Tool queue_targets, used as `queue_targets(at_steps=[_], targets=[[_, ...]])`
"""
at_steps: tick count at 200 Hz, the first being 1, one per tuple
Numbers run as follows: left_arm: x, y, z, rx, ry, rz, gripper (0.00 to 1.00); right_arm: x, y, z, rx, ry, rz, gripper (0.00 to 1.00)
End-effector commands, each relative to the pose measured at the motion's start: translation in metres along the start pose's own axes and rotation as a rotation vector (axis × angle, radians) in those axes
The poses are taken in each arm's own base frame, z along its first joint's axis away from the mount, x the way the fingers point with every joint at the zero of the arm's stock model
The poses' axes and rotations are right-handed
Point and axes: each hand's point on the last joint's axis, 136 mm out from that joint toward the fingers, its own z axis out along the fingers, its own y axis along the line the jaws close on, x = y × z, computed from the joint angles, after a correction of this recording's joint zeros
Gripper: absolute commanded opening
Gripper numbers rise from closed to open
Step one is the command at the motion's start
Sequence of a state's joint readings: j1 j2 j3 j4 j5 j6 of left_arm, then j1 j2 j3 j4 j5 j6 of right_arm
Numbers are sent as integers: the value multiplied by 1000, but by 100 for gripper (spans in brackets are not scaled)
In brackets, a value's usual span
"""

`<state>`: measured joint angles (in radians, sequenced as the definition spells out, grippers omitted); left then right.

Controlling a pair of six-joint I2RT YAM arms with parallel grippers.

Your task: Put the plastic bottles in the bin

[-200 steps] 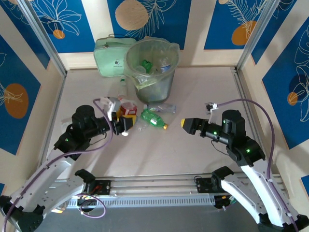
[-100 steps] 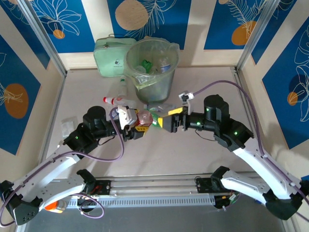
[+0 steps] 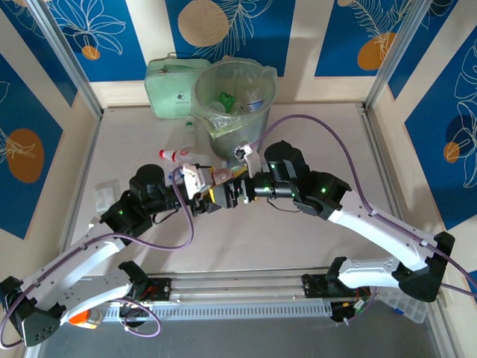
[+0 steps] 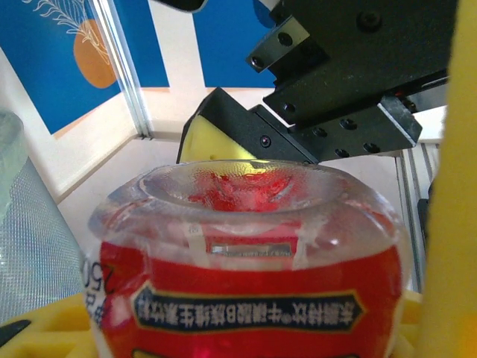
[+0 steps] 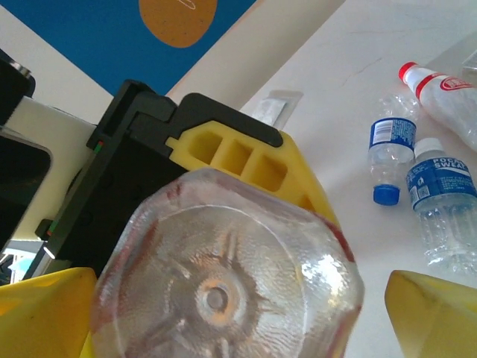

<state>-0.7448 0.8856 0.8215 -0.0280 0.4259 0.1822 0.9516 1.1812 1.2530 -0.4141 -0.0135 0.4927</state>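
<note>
The two pincers crowd the middle of the table. The right pincer sits head-on against the left pincer, its spread fingers flanking the base of the red-labelled bottle clamped there, so no gap lies between them. Just behind stands the bin; its tall wall blocks a level path, while its mouth is open from above. Left of the bin, loose bottles and the green case clutter the way. The right half of the table and the near strip are bare, though the right arm's purple cable arcs over that side.
</note>
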Motion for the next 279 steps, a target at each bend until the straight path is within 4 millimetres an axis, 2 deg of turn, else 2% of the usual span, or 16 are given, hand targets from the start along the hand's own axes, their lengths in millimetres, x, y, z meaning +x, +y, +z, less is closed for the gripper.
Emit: queue_targets(at_steps=[1, 17, 34, 93, 119, 159, 187, 214, 238, 257, 279], targets=[[-7, -1, 0, -4, -37, 29, 42, -7, 3, -2, 32, -21, -45, 98], [-8, -2, 0, 1, -43, 25, 42, -7, -5, 1, 80, -26, -44, 93], [-8, -3, 1, 9, -46, 19, 42, -9, -9, 3, 98, -34, -35, 83], [-5, -1, -1, -9, -39, 5, 44, -12, -2, 4, 88, -47, -27, 53], [-5, 4, -1, -42, -39, -14, 53, -12, 0, 1, 81, -54, -12, 50], [-20, 3, -14, -68, -92, -48, 77, -18, -5, -12, 104, -99, 7, 47], [-34, 16, -40, -196, -129, -88, 79, -31, -22, -29, 146, -150, 28, 45], [-44, 35, -76, -378, -201, -121, 78, -48, -51, -45, 196, -191, 61, 45], [-35, 56, -105, -564, -253, -196, 75, -74, -80, -59, 250, -249, 86, 45], [-18, 67, -113, -659, -222, -212, 74, -103, -98, -71, 268, -298, 109, 45], [-2, 79, -114, -737, -157, -207, 74, -143, -114, -79, 288, -351, 110, 45]])
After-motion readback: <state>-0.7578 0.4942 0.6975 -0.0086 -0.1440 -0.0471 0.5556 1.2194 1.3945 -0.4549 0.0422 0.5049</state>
